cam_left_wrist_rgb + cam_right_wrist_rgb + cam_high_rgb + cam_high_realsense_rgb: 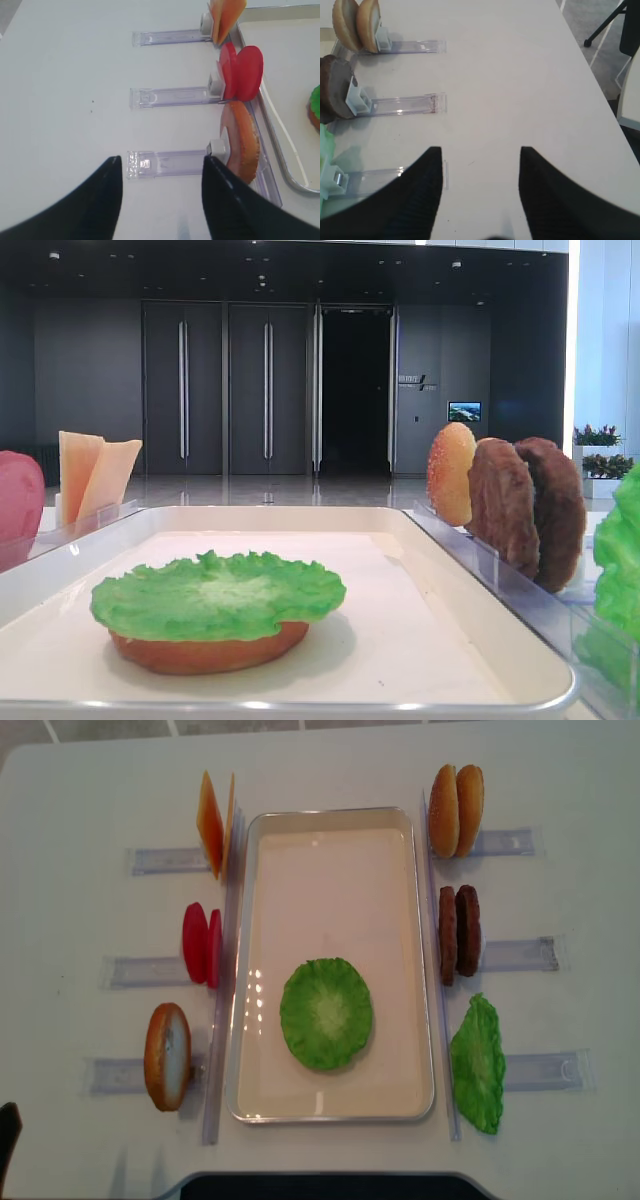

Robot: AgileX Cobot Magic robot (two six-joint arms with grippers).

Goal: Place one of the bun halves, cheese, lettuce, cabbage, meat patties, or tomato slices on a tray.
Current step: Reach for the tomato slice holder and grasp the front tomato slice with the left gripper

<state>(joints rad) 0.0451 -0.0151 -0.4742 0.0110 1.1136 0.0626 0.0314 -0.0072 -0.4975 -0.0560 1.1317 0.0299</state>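
Observation:
The white tray (420,960) lies mid-table. On it a green lettuce (326,1013) leaf covers a flat bun base (205,650). Left of the tray stand cheese (215,823), tomato slices (202,944) and a bun half (167,1056); on the right are two bun halves (456,810), meat patties (459,935) and another lettuce leaf (478,1063). My left gripper (161,162) is open and empty over the table, facing the rack with the bun half (244,140). My right gripper (480,150) is open and empty, right of the patties (335,92). No cabbage shows.
Clear acrylic racks (140,972) hold the food upright on both sides of the tray and reach outward (520,955). The table's right edge (600,85) runs beside a black stand leg (605,25) on the floor.

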